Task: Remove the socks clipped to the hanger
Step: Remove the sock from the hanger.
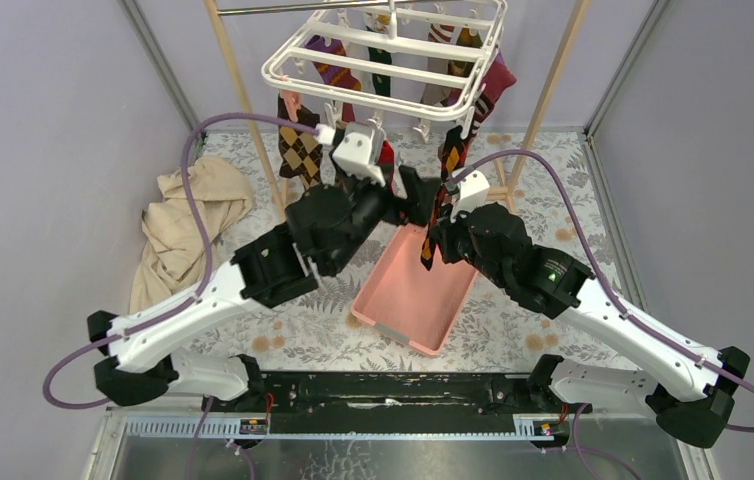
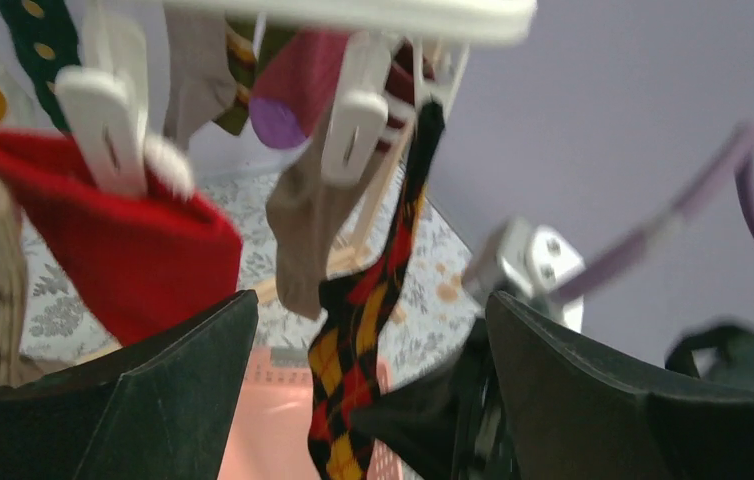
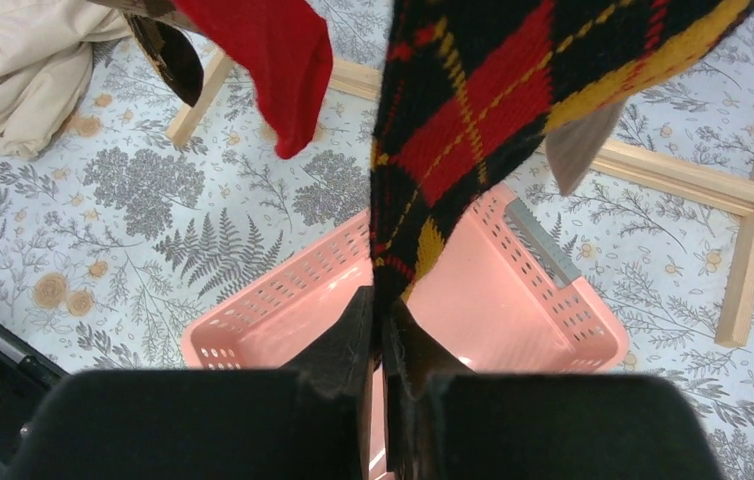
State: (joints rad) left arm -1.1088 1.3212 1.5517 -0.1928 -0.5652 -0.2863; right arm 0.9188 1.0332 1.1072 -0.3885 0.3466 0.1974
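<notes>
The white hanger (image 1: 383, 55) hangs at the top centre with several socks clipped under it. My right gripper (image 1: 440, 222) is shut on the lower part of a black-red-yellow argyle sock (image 1: 450, 160), which still hangs from a clip. The right wrist view shows the gripper (image 3: 381, 310) pinching that sock (image 3: 473, 130) above the basket. My left gripper (image 1: 408, 192) is open and empty beside it. In the left wrist view the gripper (image 2: 371, 300) frames the same sock (image 2: 353, 370). A red sock (image 2: 123, 250) hangs from a white clip (image 2: 103, 120) to the left.
A pink perforated basket (image 1: 408, 290) sits on the floral table below the grippers; it also shows in the right wrist view (image 3: 553, 270). A beige cloth (image 1: 188, 215) lies at the left. Wooden frame poles (image 1: 553, 80) and feet (image 3: 673, 175) flank the hanger. A brown-yellow argyle sock (image 1: 300, 150) hangs left.
</notes>
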